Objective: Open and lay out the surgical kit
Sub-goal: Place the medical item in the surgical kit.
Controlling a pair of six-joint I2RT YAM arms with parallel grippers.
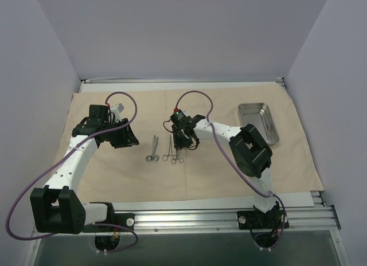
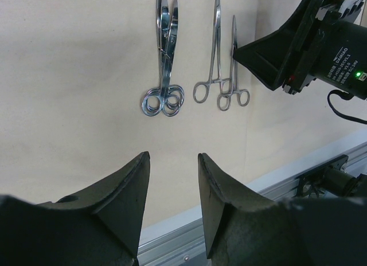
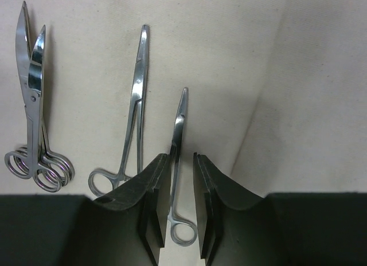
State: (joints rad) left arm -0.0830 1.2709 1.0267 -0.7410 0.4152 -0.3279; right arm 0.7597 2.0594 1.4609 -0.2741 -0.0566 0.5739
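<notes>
Black right claw [image 3: 179,158] stands narrowly parted, astride the short forceps [image 3: 179,120] — not pinching it. Just beside, toward the left arm, lies the long forceps [image 3: 137,88], then the scissors [image 3: 31,88] — all flat on the cloth [image 1: 200,183]. Near the scissors' rings the left claw [image 2: 173,160] hovers spread, empty. Well apart, the tray [image 1: 259,124] sits far right.

Soft, even light from above; my right end effector [image 3: 182,180] throws a faint shadow on the cloth [image 3: 315,77]; scissors [image 3: 33,105] glint.
</notes>
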